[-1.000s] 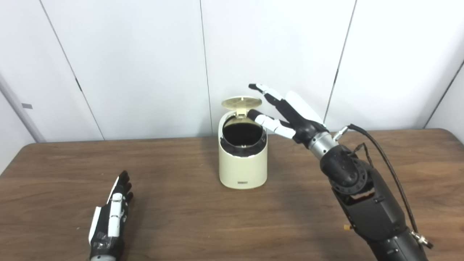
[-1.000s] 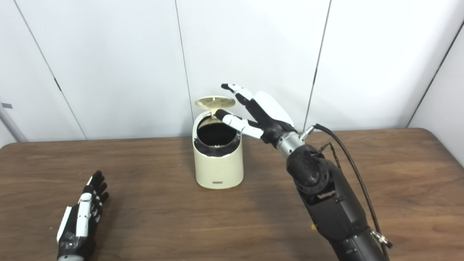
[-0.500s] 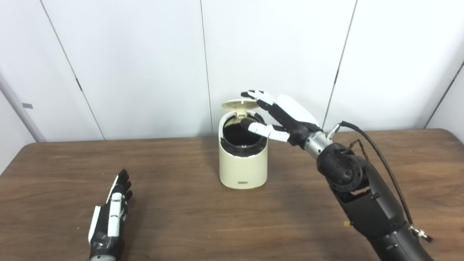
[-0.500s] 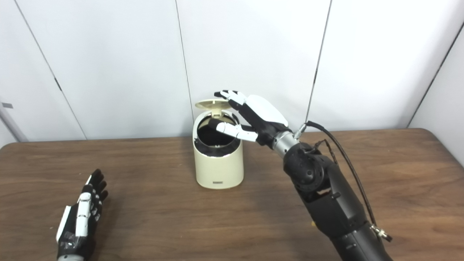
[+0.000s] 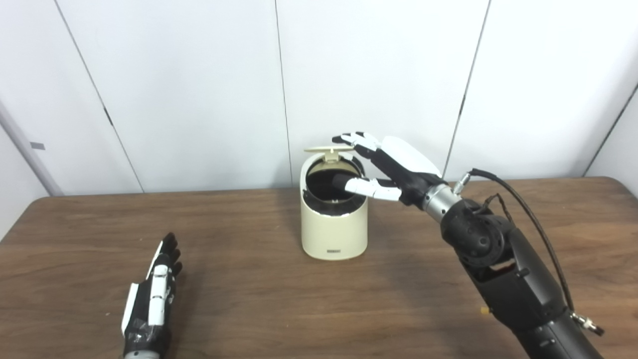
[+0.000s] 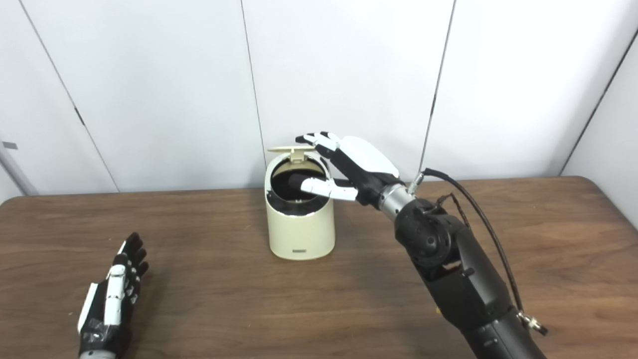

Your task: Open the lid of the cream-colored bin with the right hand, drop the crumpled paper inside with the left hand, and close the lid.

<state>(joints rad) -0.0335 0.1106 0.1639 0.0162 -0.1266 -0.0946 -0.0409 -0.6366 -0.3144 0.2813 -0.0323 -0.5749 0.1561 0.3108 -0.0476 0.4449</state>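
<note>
The cream-colored bin [image 5: 333, 229] stands mid-table near the back wall. Its round lid [image 5: 324, 148] is hinged at the back and is still raised, leaving the dark opening uncovered. My right hand [image 5: 394, 164] reaches in from the right, open with fingers spread; its fingertips [image 5: 349, 138] rest on the lid's right edge and the thumb hangs over the bin's rim. My left hand [image 5: 152, 299] lies on its side, open, on the table at the front left, holding nothing. No crumpled paper shows on the table; the bin's inside is dark.
The brown wooden table [image 5: 249, 299] runs the full width, with white wall panels [image 5: 199, 89] close behind the bin. A black cable [image 5: 523, 214] loops off my right forearm.
My right hand has come down and leftward onto the lid, and the lid has tipped down a little but is still raised. The left hand has not moved.
</note>
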